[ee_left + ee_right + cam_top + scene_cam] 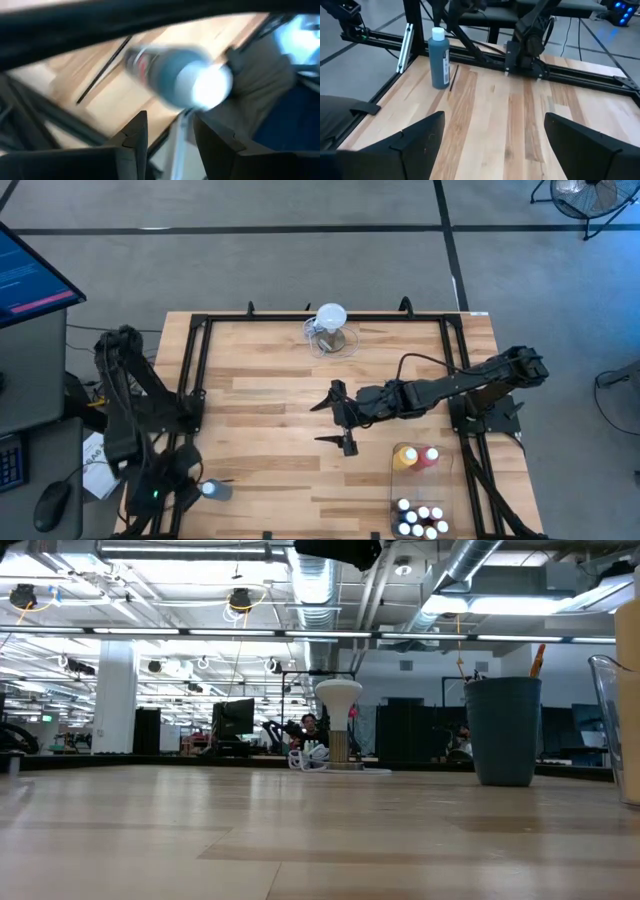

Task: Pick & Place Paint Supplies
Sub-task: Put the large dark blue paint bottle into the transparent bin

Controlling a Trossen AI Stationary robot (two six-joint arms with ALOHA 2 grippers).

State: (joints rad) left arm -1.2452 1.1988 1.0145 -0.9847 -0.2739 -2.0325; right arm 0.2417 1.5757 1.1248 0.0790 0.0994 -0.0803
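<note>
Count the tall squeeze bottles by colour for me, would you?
yellow bottle: 1
pink-red bottle: 1
blue bottle: 1
Total: 3

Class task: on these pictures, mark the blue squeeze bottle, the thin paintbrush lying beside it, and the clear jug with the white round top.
blue squeeze bottle point(439, 62), right wrist view, on its blue body.
paintbrush point(453, 77), right wrist view, mid-handle.
clear jug point(331, 315), high view, on its white round top.
</note>
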